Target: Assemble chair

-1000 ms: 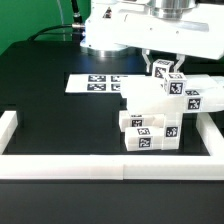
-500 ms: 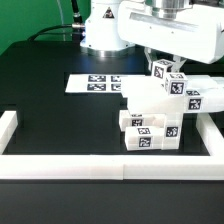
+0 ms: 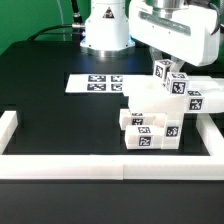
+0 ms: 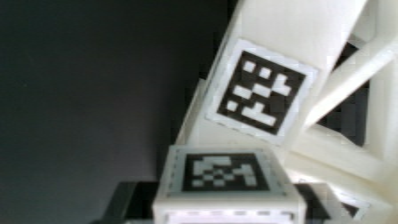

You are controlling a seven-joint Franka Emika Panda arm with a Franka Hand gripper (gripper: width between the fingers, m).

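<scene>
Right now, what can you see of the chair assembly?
The chair is a chunky cluster of white, plastic-looking blocks and bars with black-and-white square tags on many faces. It stands on the black table against the white border wall, at the exterior view's right. The wrist view shows tagged bars close up. The gripper's fingers are partly visible.

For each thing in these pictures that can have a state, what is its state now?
chair: partly assembled, parts joined in one cluster, standing against the border wall.
gripper: partly closed, gripping the chair's top part.
marker board: lying flat on the table, apart from the chair.
border wall: in place along the table edge.
</scene>
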